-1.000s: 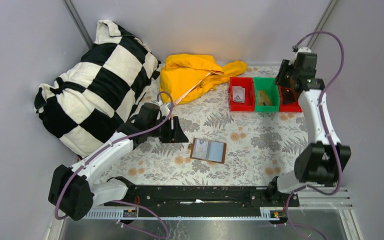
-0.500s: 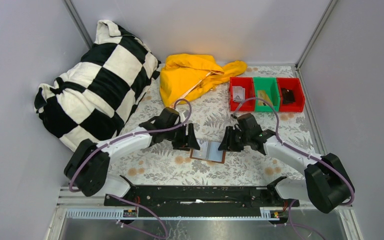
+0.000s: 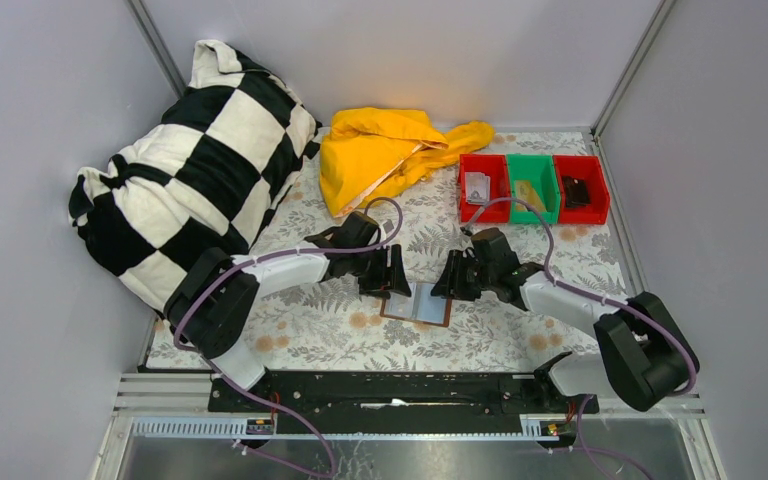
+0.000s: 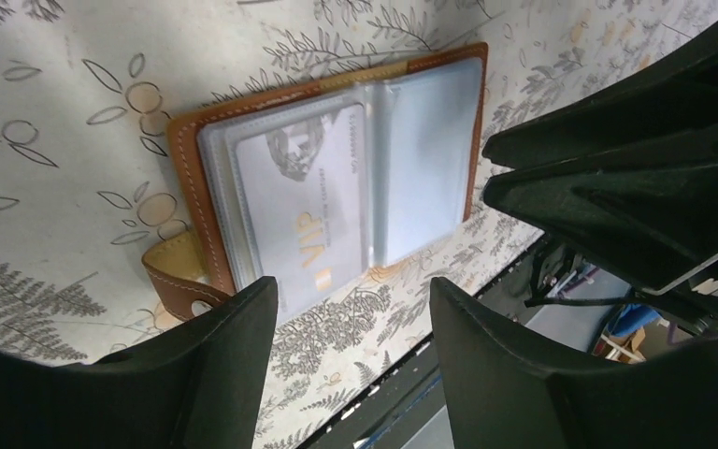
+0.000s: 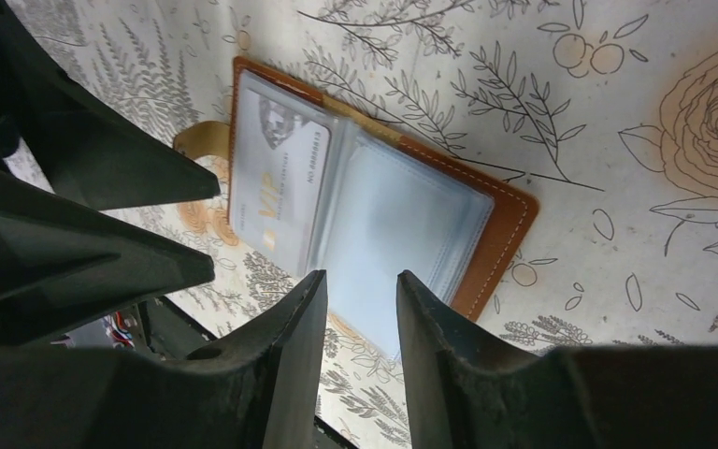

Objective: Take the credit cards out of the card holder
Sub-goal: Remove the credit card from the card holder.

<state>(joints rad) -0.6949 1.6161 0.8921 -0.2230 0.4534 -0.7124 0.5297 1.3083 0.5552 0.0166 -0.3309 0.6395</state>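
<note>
Two black robot hands lean in over a small brown leather card holder that lies open and flat on the flowery bench. It sits in the middle of the bench, near the front. Its long side runs across from one arm to the other, a little bit crooked, and its inside faces up.

One pale grey card with gold letters saying VIP sits under a clear plastic pocket. It is in the half next to the left hand. The card's long side runs crossways to the holder's long side. The other half shows only see-through plastic. A little tan strap sticks out from the edge on the card's side.

The left hand has its fingers spread wide over the card's end, with nothing between them. The right hand is over the other end. Its fingers have only a narrow gap, and nothing is in it. I cannot tell if either hand touches the holder.

Far at the back sit three plastic bins, red, green and red. A yellow cloth and a big black-and-white checked pillow lie back there too.
</note>
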